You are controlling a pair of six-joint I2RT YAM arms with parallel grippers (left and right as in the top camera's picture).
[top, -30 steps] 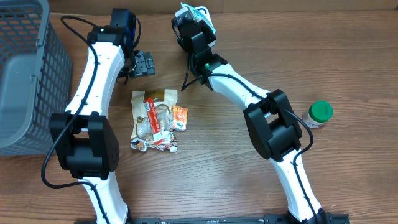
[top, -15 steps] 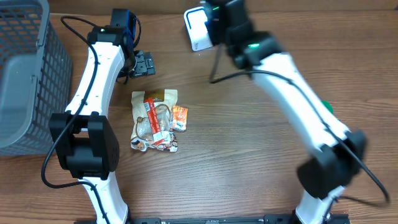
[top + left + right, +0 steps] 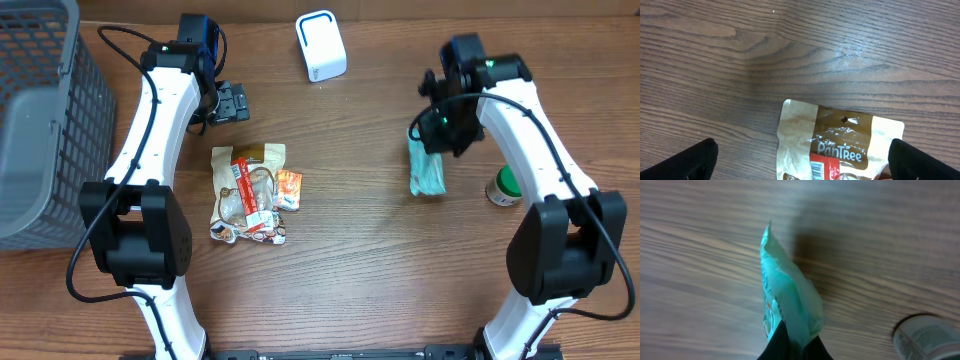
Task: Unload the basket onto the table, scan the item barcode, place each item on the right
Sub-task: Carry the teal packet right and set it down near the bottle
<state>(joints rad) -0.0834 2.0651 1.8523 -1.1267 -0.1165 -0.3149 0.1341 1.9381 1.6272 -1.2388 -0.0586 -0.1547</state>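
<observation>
Right of the desk's (image 3: 380, 270) middle, we now hold the teal pouch (image 3: 427, 172) pinched tight in our right gripper (image 3: 431, 148), swung away from the white scanner (image 3: 321, 45), so its scan looks done; our left gripper (image 3: 232, 102) gapes empty.

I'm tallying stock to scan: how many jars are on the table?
1. The green-lidded jar stands on the right, just right of the teal pouch, partly hidden by the right arm. More could sit unseen in the grey basket.

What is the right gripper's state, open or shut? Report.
Shut. The right gripper pinches the teal packet by its lower edge, fingertips together in the wrist view.
</observation>
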